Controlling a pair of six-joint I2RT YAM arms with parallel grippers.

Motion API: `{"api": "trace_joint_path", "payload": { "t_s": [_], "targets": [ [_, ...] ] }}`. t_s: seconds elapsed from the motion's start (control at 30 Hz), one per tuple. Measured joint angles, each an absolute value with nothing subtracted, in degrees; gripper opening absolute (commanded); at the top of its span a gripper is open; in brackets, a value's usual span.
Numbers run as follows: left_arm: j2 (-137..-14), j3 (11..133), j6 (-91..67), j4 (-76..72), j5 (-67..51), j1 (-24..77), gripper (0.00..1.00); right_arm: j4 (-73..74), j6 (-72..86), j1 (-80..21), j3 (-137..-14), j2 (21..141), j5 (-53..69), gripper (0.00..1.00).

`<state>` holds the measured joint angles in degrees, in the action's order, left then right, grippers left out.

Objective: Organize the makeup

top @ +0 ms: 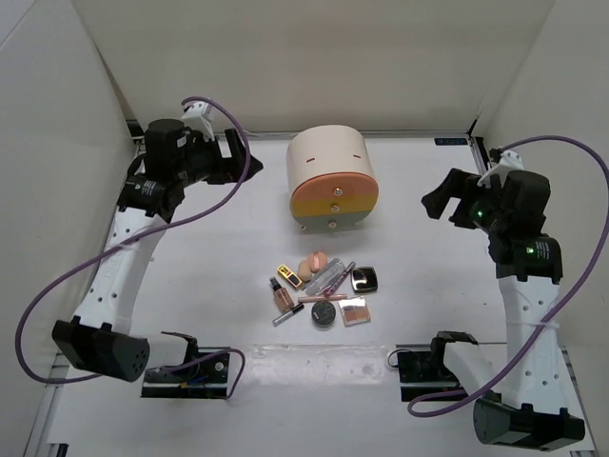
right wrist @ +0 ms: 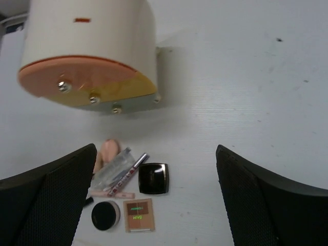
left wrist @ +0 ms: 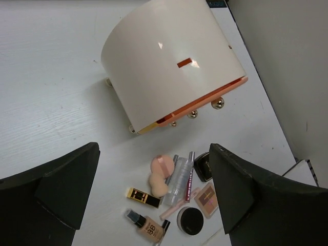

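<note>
The makeup lies in a cluster at the table's front centre: peach sponges (top: 314,262), a gold lipstick (top: 289,276), a foundation bottle (top: 280,296), gloss tubes (top: 330,275), a black square compact (top: 364,280), a black round compact (top: 324,314) and a pink blush palette (top: 355,311). The left wrist view shows the sponges (left wrist: 159,175), lipstick (left wrist: 142,197) and bottle (left wrist: 146,226). The right wrist view shows the square compact (right wrist: 153,178), round compact (right wrist: 105,216) and palette (right wrist: 139,216). My left gripper (top: 231,152) is open, high at the back left. My right gripper (top: 442,202) is open, high at the right. Both are empty.
A large cream cylindrical box (top: 330,177) with orange, yellow and grey-green drawers and gold knobs lies on its side behind the makeup; it also shows in the left wrist view (left wrist: 169,61) and right wrist view (right wrist: 89,48). White walls close the table at the back and sides.
</note>
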<state>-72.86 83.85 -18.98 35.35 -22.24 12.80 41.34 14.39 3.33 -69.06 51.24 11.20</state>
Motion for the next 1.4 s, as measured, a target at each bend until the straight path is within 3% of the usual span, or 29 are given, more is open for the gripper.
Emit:
{"api": "trace_joint_path", "payload": {
  "t_s": [0.17, 0.4, 0.73, 0.8, 1.03, 1.17, 1.4],
  "targets": [
    [-79.53, 83.96, -19.31, 31.64, -22.74, 13.37, 0.98, 36.25, 12.93, 2.33, -65.84, 51.46, 28.47, 0.99],
    [-95.02, 92.53, -18.37, 30.3, -20.6, 17.85, 0.98, 28.84, 14.66, -10.46, -61.01, 51.92, 30.74, 0.99],
    [-105.36, 106.28, -14.96, 33.5, -13.72, 26.33, 0.98, 26.94, 14.46, -39.57, -66.15, 67.94, 6.13, 0.99],
    [-106.41, 107.85, -14.79, 33.5, -13.32, 26.5, 0.98, 26.48, 14.55, -43.03, -66.89, 70.7, -0.27, 0.95],
    [-108.71, 108.79, -14.59, 33.43, -12.75, 26.59, 0.98, 21.54, 16.27, -43.24, -68.99, 77.47, -17.21, 0.89],
    [-109.78, 108.79, -14.96, 32.84, -12.99, 26.68, 0.98, 19.64, 16.32, -42.13, -72.44, 82.46, -20.56, 0.85],
    [-109.95, 108.01, -16.03, 30.55, -13.65, 26.87, 0.98, 17.65, 17.15, -41.1, -75.24, 87.07, -22.41, 0.63]
  ]
}}
